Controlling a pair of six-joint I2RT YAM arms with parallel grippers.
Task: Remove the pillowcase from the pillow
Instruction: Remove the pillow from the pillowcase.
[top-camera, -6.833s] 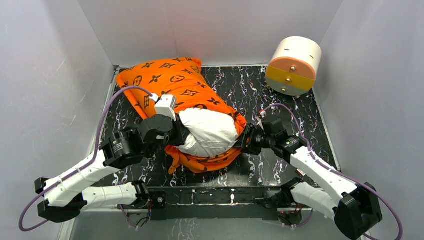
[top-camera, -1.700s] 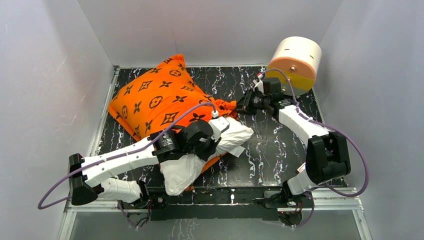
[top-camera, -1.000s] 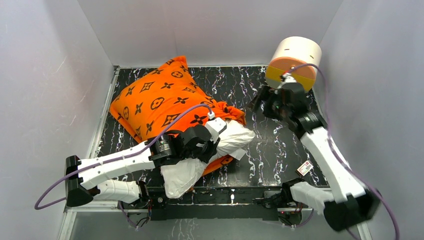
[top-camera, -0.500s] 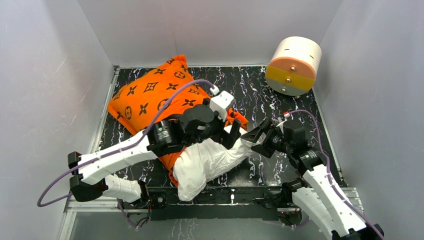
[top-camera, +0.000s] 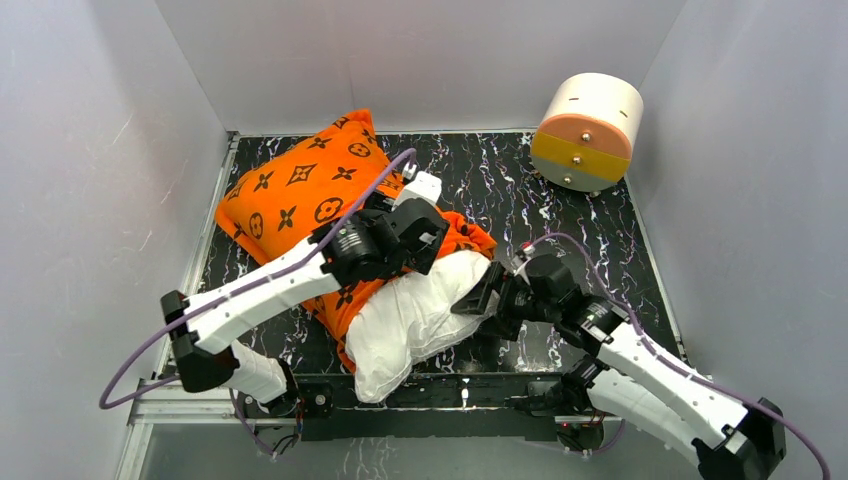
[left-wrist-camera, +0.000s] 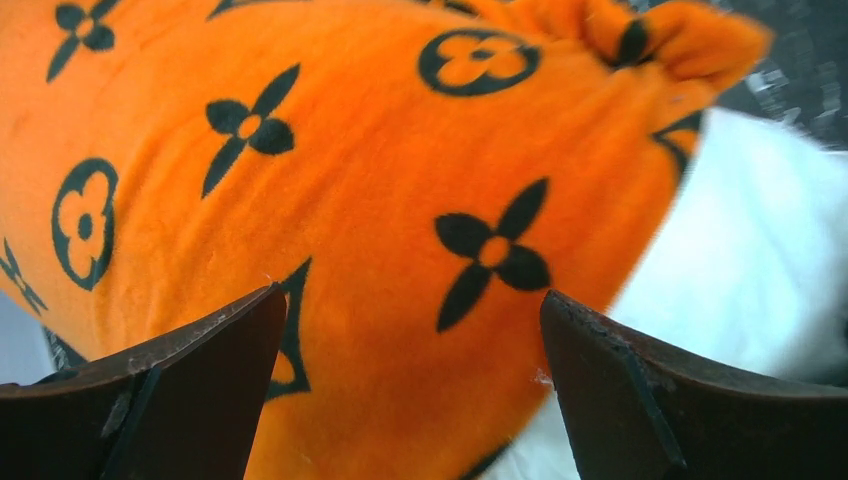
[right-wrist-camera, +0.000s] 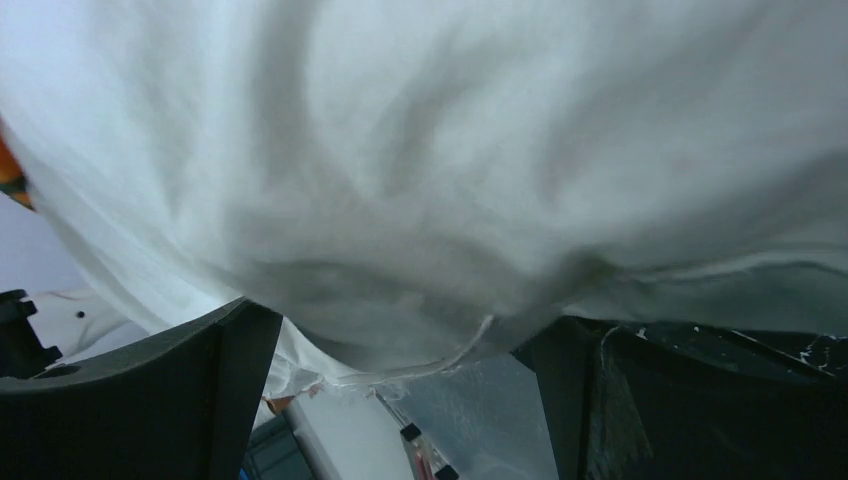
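While the pillow (top-camera: 410, 325) juts half out of the pillowcase (top-camera: 300, 190), L gripper (left-wrist-camera: 410, 295) & R gripper (right-wrist-camera: 400, 315) both gape wide; L arm (top-camera: 270, 290) crosses the fabric; drum (top-camera: 588, 130) sits well apart, far-right corner.

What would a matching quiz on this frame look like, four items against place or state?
Column A
1. pillowcase
2. pillow
3. round drum
4. right pincer

Column B
a. open, at the white cushion's right side
b. farthest back and right
c. orange, covering the far left end
d. white, bare near end pointing toward the arm bases

Pairs: 1-c, 2-d, 3-b, 4-a
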